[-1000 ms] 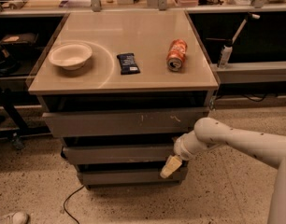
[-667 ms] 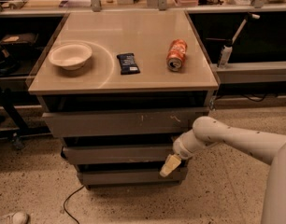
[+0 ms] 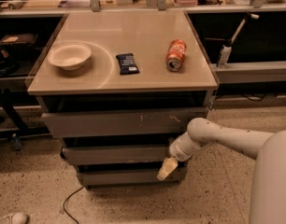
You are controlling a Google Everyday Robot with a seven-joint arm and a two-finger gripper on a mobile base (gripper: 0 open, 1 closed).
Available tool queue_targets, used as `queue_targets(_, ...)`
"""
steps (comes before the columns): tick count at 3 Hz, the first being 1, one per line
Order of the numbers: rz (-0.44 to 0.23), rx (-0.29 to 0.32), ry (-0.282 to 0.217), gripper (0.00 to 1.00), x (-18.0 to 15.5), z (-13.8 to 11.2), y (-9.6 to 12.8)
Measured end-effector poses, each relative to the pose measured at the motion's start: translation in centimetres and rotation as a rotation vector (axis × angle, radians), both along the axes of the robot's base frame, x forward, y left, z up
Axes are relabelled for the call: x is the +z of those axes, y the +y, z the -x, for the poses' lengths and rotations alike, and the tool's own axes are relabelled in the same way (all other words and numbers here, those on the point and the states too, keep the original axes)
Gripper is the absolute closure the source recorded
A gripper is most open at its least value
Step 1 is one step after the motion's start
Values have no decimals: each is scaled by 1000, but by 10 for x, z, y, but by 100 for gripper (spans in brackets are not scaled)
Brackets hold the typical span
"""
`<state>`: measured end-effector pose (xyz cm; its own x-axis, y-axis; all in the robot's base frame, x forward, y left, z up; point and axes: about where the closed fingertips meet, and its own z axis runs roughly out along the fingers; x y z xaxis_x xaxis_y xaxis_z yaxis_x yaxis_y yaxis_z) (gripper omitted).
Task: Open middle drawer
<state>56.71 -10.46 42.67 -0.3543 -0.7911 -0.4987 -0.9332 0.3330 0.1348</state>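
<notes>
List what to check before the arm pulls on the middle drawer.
1. Gripper at the middle drawer: ok, it sits at the front's right end.
2. Gripper height: cannot tell, it overlaps the seam with the bottom drawer.
3. Hold on the drawer: not ok, the gripper is not holding it.
4. Pull path: ok, nothing stands on the floor in front; a cable lies off to the left.
5. Tabletop load: not ok, the soda can lies on its side and might roll if the cabinet jolts; bowl and snack packet rest flat.
</notes>
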Motion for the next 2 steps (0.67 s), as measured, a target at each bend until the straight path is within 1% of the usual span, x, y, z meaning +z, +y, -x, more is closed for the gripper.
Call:
queue_targets(1, 29, 10, 50, 0, 1, 17, -2)
queue_targets(2, 29, 10, 50, 0, 3, 17, -2)
